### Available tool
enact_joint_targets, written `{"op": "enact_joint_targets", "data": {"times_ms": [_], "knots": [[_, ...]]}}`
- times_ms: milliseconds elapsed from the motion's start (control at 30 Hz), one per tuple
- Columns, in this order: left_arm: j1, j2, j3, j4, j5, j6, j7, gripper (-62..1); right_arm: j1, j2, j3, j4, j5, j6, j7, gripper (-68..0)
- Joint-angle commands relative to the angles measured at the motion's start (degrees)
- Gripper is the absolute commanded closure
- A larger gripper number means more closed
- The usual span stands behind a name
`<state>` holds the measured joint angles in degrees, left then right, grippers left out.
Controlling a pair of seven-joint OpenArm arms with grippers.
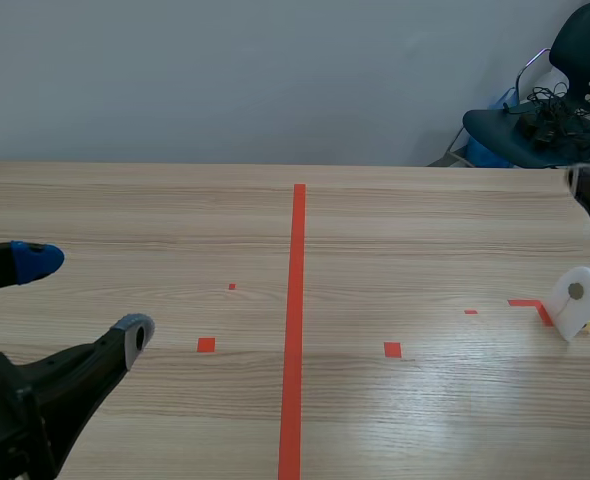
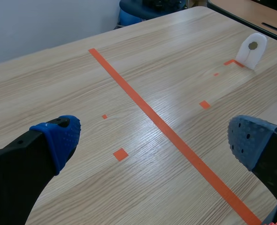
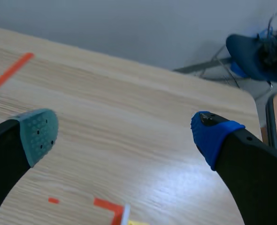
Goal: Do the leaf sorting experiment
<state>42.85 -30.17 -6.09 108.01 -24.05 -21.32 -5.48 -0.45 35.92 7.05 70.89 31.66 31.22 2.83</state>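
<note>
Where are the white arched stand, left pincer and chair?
white arched stand point(image 1: 572, 312), scene view, lower front face.
left pincer point(image 2: 153, 138), left wrist view, midway between fingertips.
chair point(image 1: 495, 135), scene view, seat.

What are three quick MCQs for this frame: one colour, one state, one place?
1. The long tape line down the table is:
A) green
B) orange-red
C) white

2. The left gripper is:
A) open, holding nothing
B) shut on a leaf
C) shut on nothing

3. The white piece stands:
A) on the long tape line
B) between the left gripper's fingers
C) far right, beside the corner mark

Answers:
1. B, the scene view shows the line orange-red.
2. A, in the left wrist view its fingers sit wide apart with only bare wood between them.
3. C, it stands at the corner mark, well right of the line.
</note>
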Motion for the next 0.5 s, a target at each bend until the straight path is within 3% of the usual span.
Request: {"op": "enact_joint_targets", "data": {"times_ms": [0, 67, 267, 467], "knots": [[-0.2, -0.2, -0.4, 1.0, -0.4, -0.3, -1.1, -62.3, -1.8, 0.8, 0.5, 4.6, 2.3, 0.3, -1.9, -59.6], [-0.2, -0.2, -0.4, 1.0, -0.4, -0.3, -1.0, -62.3, -4.5, 1.4, 0.5, 11.0, 4.0, 0.3, -4.2, -59.6], [-0.2, -0.2, -0.4, 1.0, -0.4, -0.3, -1.0, -62.3, -16.8, 1.6, 0.7, 27.3, 5.0, -0.1, -4.4, -59.6], [-0.2, -0.2, -0.4, 1.0, -0.4, -0.3, -1.0, -62.3, -28.4, -2.6, 1.3, 32.9, 5.5, -0.1, -0.7, -59.6]]}}
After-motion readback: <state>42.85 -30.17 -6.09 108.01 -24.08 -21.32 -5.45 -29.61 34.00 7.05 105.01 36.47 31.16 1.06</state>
